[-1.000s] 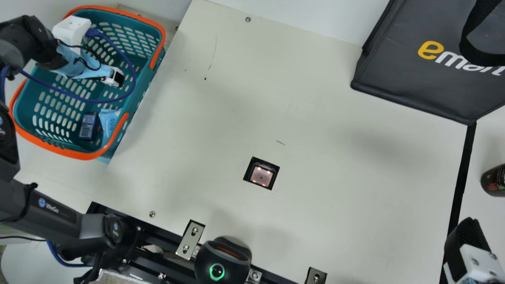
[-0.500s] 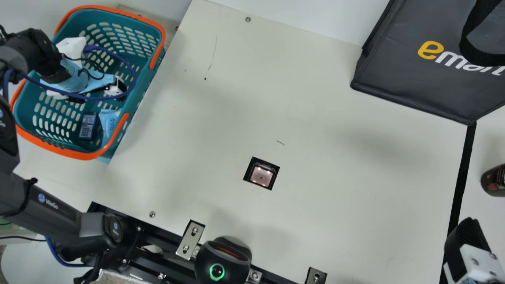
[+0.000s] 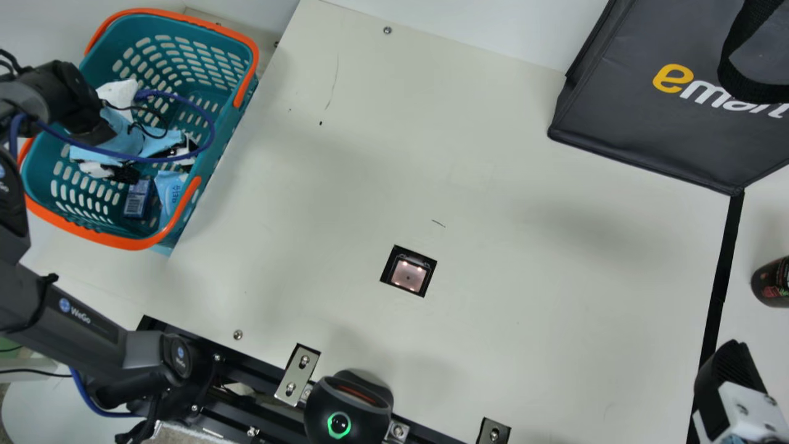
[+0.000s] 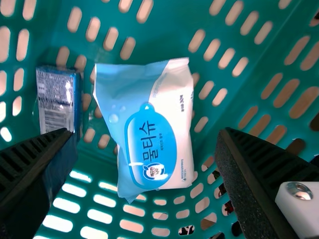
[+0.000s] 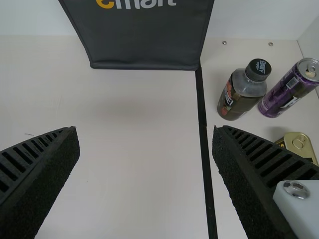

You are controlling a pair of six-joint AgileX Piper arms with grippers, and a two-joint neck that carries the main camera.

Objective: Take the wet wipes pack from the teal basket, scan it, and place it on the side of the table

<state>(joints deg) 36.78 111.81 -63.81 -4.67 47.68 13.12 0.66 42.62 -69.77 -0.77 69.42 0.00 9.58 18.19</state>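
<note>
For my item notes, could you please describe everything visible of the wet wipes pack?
The wet wipes pack is a soft-looking, creased pouch, light blue and white, with a blue oval. Printed side exposed, it sits in the teal basket, apart from the blue box beside it; the open left end effector doesn't touch it.

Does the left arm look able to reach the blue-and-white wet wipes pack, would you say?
Probably yes: the left gripper is open in the teal plastic basket with nothing on the pack, though a small blue box alongside might interfere.
</note>
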